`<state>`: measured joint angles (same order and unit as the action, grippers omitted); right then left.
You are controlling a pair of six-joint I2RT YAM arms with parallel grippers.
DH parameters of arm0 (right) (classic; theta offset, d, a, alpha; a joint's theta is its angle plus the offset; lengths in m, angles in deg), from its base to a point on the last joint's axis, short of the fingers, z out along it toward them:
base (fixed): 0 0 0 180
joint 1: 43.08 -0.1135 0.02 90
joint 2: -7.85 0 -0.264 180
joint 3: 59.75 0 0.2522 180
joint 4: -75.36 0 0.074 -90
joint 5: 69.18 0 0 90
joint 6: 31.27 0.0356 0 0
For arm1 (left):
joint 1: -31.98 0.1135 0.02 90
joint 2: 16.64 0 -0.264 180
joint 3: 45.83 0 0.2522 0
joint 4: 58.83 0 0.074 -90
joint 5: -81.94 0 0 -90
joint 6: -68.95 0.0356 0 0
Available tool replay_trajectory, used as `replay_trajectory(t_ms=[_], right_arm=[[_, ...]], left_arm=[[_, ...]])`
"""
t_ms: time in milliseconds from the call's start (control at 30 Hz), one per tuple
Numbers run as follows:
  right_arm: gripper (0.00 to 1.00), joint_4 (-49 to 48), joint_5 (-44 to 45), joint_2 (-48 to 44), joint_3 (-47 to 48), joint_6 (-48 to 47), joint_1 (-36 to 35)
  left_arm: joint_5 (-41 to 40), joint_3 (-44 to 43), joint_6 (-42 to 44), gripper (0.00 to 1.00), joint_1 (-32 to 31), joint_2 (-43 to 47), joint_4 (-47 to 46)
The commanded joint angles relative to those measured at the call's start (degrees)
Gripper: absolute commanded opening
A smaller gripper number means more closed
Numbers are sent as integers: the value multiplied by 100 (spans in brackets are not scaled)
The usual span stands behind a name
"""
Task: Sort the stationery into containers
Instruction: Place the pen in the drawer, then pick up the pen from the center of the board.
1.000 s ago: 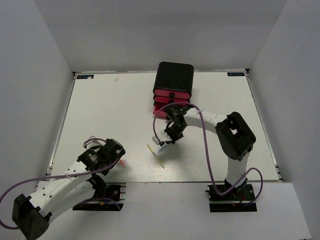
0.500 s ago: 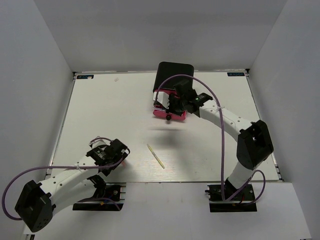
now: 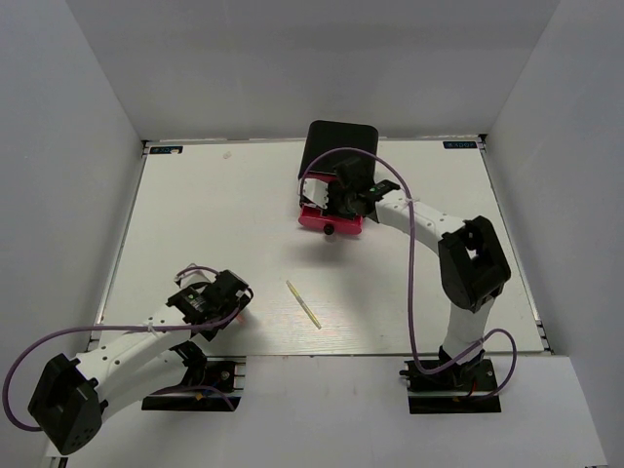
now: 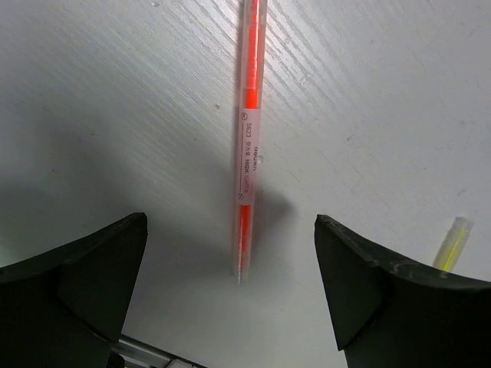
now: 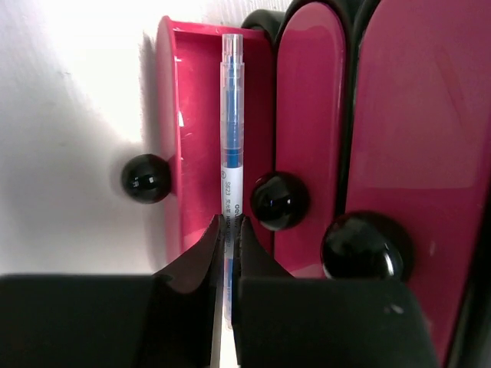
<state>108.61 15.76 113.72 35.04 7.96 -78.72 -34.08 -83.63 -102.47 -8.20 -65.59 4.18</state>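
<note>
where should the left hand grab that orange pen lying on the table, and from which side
Grip the orange pen at its white label band, up from the tip, coming straight down from above. It lies flat on the table, so only its top and sides are reachable. The open left hand straddles its near end across the thin barrel; shift forward along it first.

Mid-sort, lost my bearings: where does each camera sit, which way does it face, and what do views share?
Top external: above and behind the bases, facing down over the table; left arm and right arm show.
Left wrist: faces down at a red-orange pen on the table; open left end effector frames it.
Right wrist: faces the open pink drawer; right end effector clamps a blue pen.
Shared: the yellow pen shows in top and left wrist views.
</note>
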Motion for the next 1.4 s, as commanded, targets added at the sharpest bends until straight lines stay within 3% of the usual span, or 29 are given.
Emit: replay_trajectory(t_ms=[0,67,133,267,533,733,1033,1133,1167,1300,1367], right_arm=[[0,-375,128,118,132,-311,39],[3,-340,145,189,158,-408,22],[21,-340,154,277,202,-399,39],[34,-183,76,251,290,-285,57],[38,64,-320,-363,36,154,57],[42,231,-838,-1181,-376,664,83],[45,73,-1322,-2376,-1247,831,162],[45,-58,-1445,-2675,-1573,875,215],[45,-94,-1480,-2720,-1617,901,215],[46,-199,-1586,-3106,-2046,937,311],[53,-269,-1586,-3247,-2135,980,312]], left_arm=[[-96,65,30,100,19,61,-74],[-43,117,30,100,19,61,-135],[-43,118,30,100,19,61,-135],[-43,118,30,100,19,-53,-135],[-43,65,83,97,19,-273,-188],[18,-40,320,77,19,-791,-294],[439,-576,627,64,19,-2092,-171],[493,-699,690,51,19,-2356,-171],[545,-699,690,41,19,-2356,-171],[607,-752,795,18,19,-2356,-223],[607,-805,865,9,19,-2304,-346]])
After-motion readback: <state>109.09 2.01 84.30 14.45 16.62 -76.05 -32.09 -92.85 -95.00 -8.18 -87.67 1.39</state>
